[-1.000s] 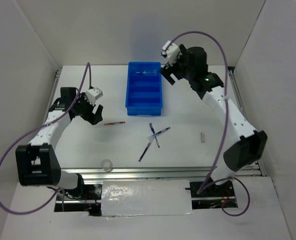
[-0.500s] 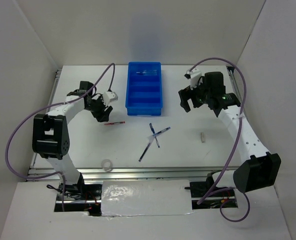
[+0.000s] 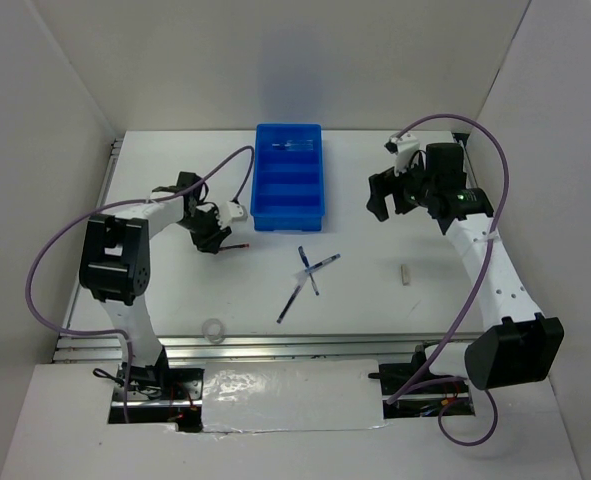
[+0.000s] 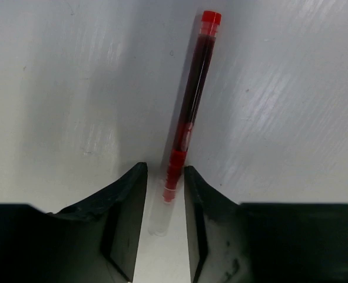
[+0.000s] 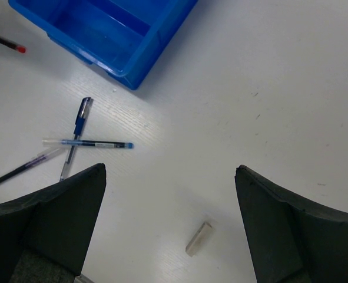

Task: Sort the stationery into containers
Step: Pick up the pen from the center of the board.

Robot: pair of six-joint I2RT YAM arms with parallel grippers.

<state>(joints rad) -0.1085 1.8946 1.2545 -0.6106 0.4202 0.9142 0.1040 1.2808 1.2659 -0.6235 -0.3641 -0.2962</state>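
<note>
The red pen (image 4: 191, 106) lies flat on the white table, left of the blue tray (image 3: 259, 190). My left gripper (image 4: 165, 168) is down at the pen's clear end, jaws narrowed to a slim gap on either side of it; in the top view it (image 3: 213, 240) sits at the pen's (image 3: 237, 244) left end. My right gripper (image 5: 171, 171) hangs wide open and empty above the white eraser stub (image 5: 198, 239); from above it (image 3: 383, 200) is right of the tray. Three dark-blue pens (image 3: 310, 270) lie crossed mid-table. A clear tube (image 3: 293, 145) rests in the tray's far compartment.
A clear tape ring (image 3: 213, 329) lies near the table's front edge on the left. The eraser (image 3: 406, 274) is alone on the right side. White walls close in the table on three sides. Purple cables loop over both arms.
My left gripper moved right and down onto the red pen's end, and its jaws narrowed. My right arm swung from beside the tray's far end out to the right and toward the near side, still open.
</note>
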